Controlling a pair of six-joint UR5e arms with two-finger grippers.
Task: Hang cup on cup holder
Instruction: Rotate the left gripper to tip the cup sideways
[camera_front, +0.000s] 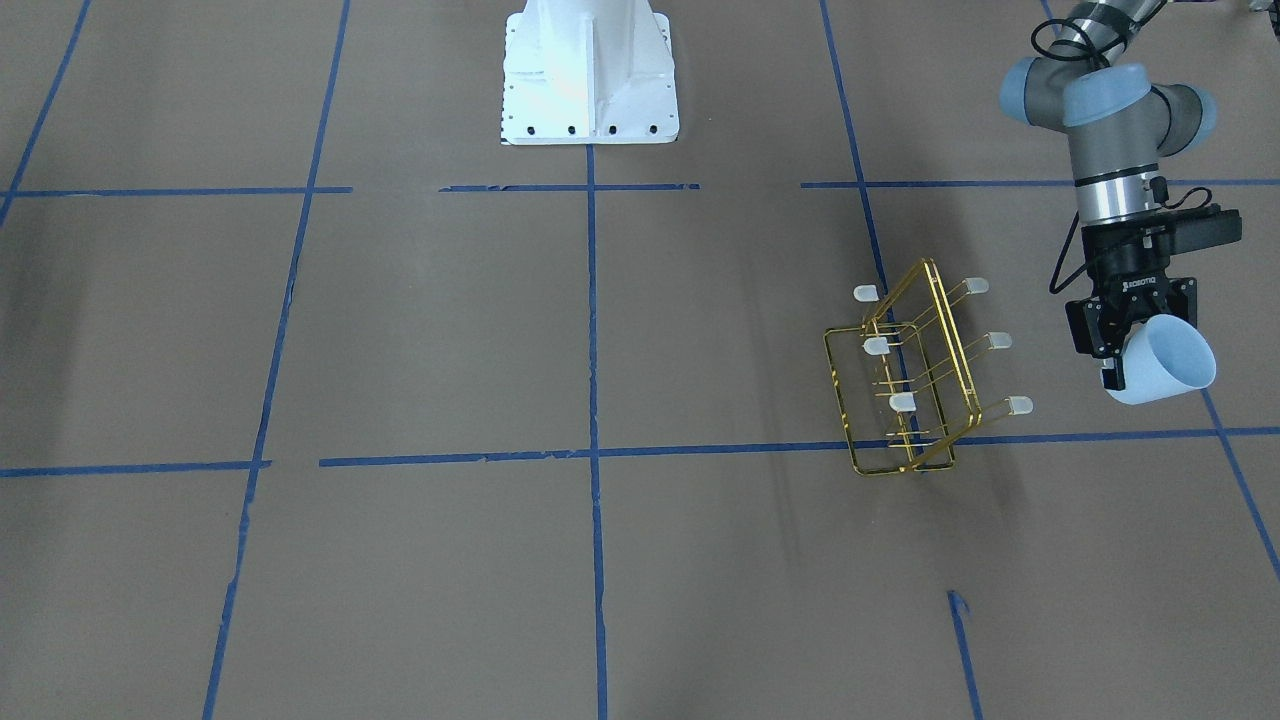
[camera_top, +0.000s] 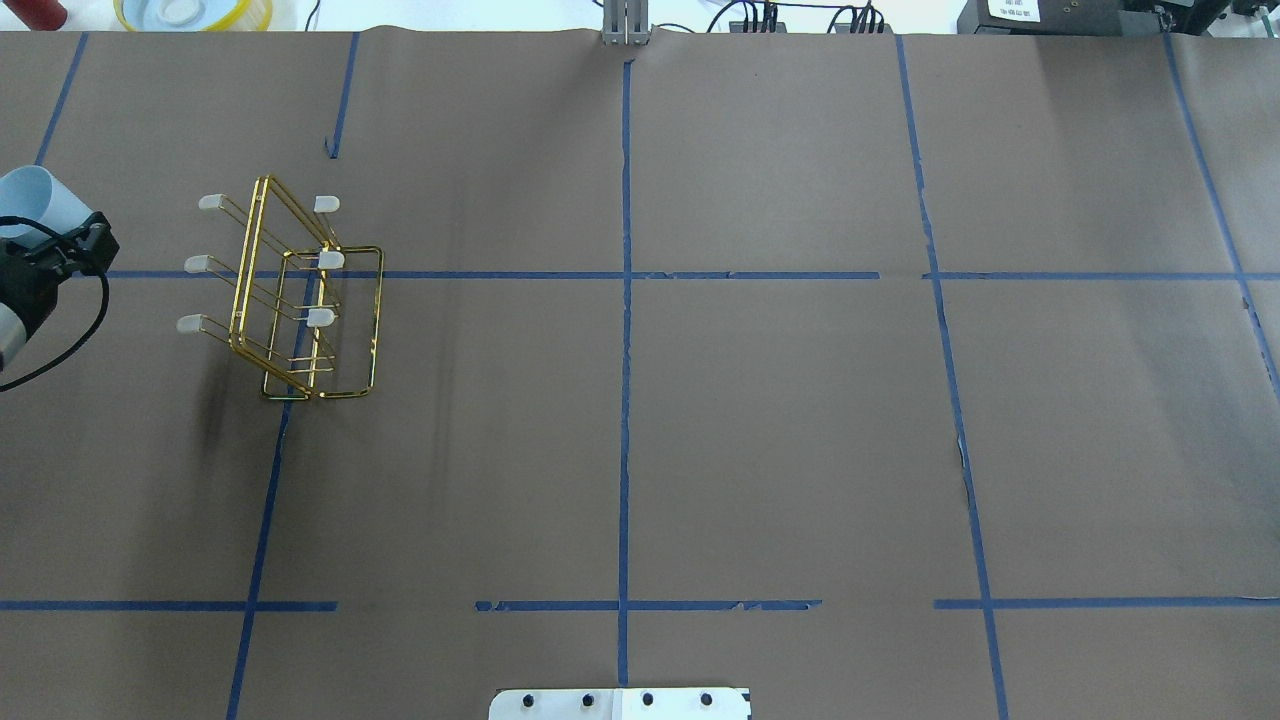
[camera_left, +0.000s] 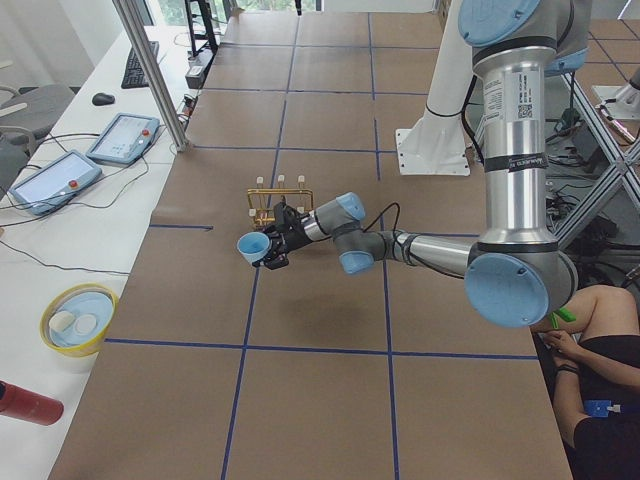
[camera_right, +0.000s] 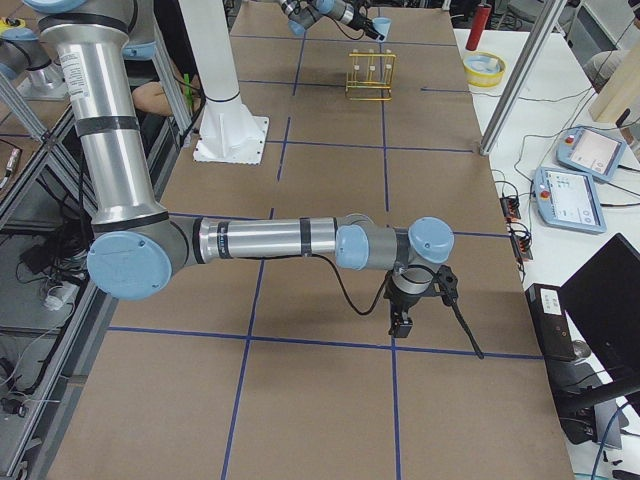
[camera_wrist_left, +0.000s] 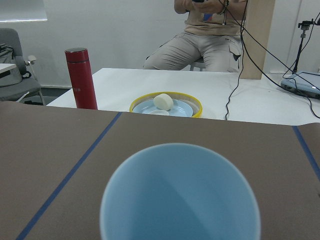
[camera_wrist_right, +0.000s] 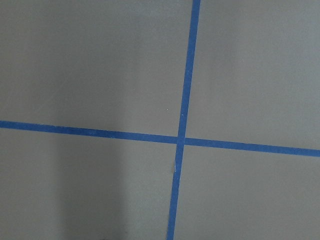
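Note:
My left gripper (camera_front: 1135, 345) is shut on the pale blue cup (camera_front: 1165, 362) and holds it tilted above the table. The cup's open mouth faces away from the wrist and fills the lower middle of the left wrist view (camera_wrist_left: 180, 195). The gold wire cup holder (camera_front: 948, 330) stands on the table just inward of the cup, and its capped prongs point to both sides. In the overhead view the cup (camera_top: 35, 200) is left of the holder (camera_top: 250, 260) and apart from it. My right gripper (camera_right: 400, 325) hangs well above bare table far from both. It is open.
A yellow-rimmed bowl (camera_wrist_left: 166, 105) and a red bottle (camera_wrist_left: 81, 77) sit on the white side table beyond the table's edge, where a person is seated. The robot's white base (camera_front: 590, 75) is at the middle of the robot's side of the table.

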